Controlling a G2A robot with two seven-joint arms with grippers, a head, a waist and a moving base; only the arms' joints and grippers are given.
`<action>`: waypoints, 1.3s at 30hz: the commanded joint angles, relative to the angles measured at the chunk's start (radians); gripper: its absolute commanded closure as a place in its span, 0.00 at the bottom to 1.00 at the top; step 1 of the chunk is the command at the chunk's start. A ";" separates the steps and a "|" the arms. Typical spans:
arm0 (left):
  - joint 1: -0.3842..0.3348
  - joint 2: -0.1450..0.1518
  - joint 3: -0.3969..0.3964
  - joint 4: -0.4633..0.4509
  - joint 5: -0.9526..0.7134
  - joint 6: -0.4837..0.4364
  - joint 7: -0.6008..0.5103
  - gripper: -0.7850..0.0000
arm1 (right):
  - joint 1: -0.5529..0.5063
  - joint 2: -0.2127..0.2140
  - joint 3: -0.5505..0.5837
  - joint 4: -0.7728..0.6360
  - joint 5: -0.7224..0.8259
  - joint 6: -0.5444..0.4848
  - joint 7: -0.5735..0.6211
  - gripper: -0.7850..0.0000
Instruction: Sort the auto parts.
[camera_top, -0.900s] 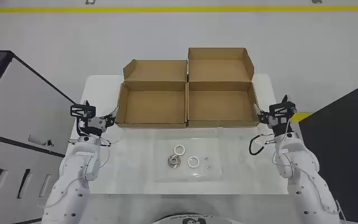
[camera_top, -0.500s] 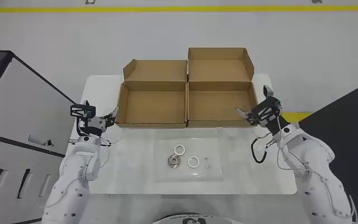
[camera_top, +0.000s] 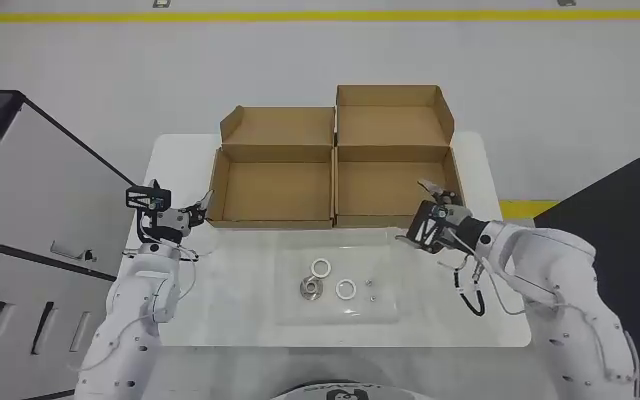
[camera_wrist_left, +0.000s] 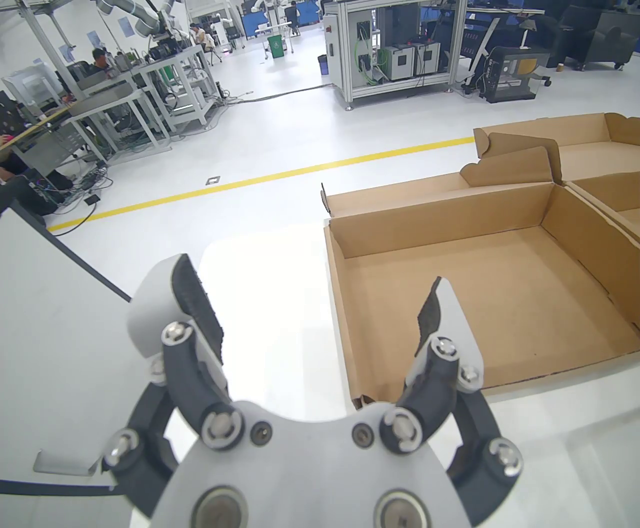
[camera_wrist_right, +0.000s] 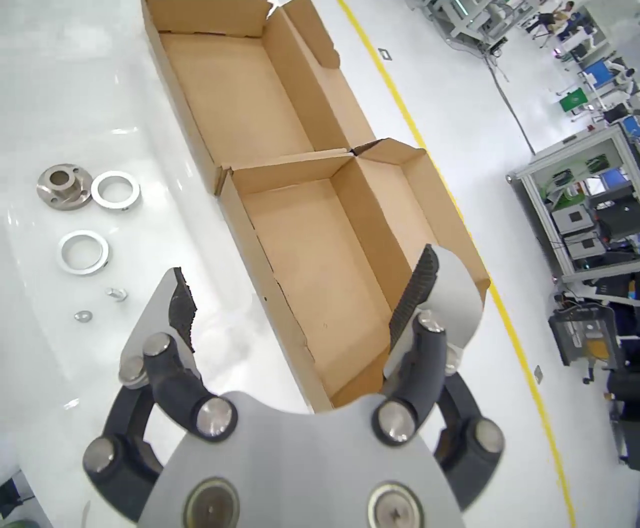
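Several metal parts lie on the white table (camera_top: 240, 300) in front of two open cardboard boxes: a flanged hub (camera_top: 311, 289) (camera_wrist_right: 64, 187), two flat rings (camera_top: 322, 267) (camera_top: 346, 290) (camera_wrist_right: 115, 189) (camera_wrist_right: 83, 251) and two tiny pieces (camera_top: 371, 283) (camera_wrist_right: 116, 295). My right gripper (camera_top: 412, 211) (camera_wrist_right: 302, 262) hangs open and holds nothing, at the front edge of the right box (camera_top: 395, 190) (camera_wrist_right: 320, 250), to the right of the parts. My left gripper (camera_top: 200, 205) (camera_wrist_left: 310, 280) stands open and holds nothing by the left box's (camera_top: 272, 190) (camera_wrist_left: 475, 295) front left corner.
Both boxes hold nothing, and their lids are folded back behind them. A grey panel (camera_top: 50, 200) stands off the table's left edge. A black cable (camera_top: 468, 295) loops under the right wrist.
The right arm has swung in from the right box's outer corner to its front edge, nearer the parts, with the gripper still open. The left arm has kept still.
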 joint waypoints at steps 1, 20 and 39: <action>0.000 0.000 0.000 0.000 0.000 0.000 0.000 0.00 | 0.021 0.004 -0.012 -0.002 0.021 -0.033 0.045 0.00; 0.000 0.000 0.000 0.000 0.000 0.000 0.000 0.00 | 0.226 0.102 -0.340 0.009 0.157 -0.051 0.290 0.00; 0.000 0.000 0.000 0.000 0.000 0.000 0.000 0.00 | 0.480 0.302 -0.687 0.008 0.394 0.107 0.449 0.00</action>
